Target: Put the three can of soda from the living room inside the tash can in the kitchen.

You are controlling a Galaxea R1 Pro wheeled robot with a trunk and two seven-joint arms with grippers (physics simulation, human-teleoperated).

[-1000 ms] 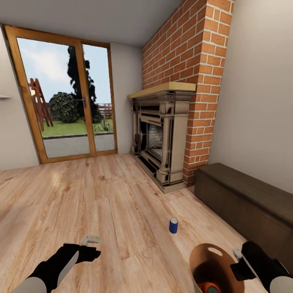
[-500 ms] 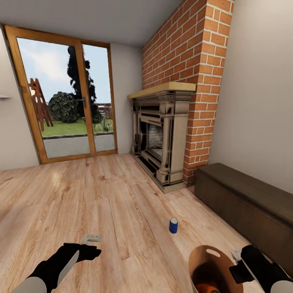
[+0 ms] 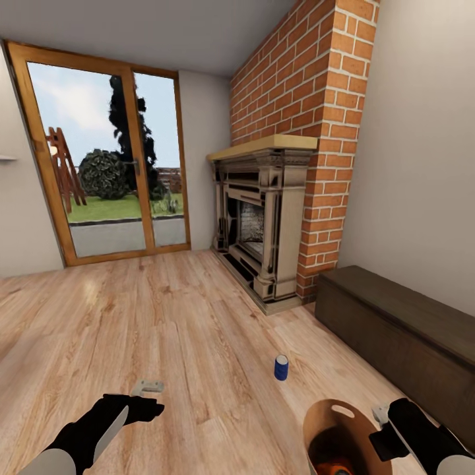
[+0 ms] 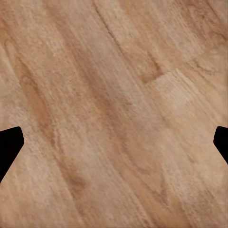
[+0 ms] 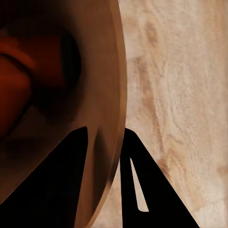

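The robot faces a red brick fireplace [image 3: 274, 218] and a glazed wooden door [image 3: 105, 161] in the living room. A blue soda can [image 3: 282, 367] stands upright on the light wood floor [image 3: 165, 323], between the fireplace and the robot, near a dark low cabinet [image 3: 402, 330]; no writing on it can be read. The right tool [image 5: 107, 190] is clamped on the rim of the trash can [image 3: 336, 432], one finger inside the brown wall and one outside. An orange can [image 3: 333, 470] lies inside the bin at the head view's lower edge. The left tool [image 3: 148, 388] hangs over bare floor, its fingers [image 4: 9, 147] wide apart and holding nothing.
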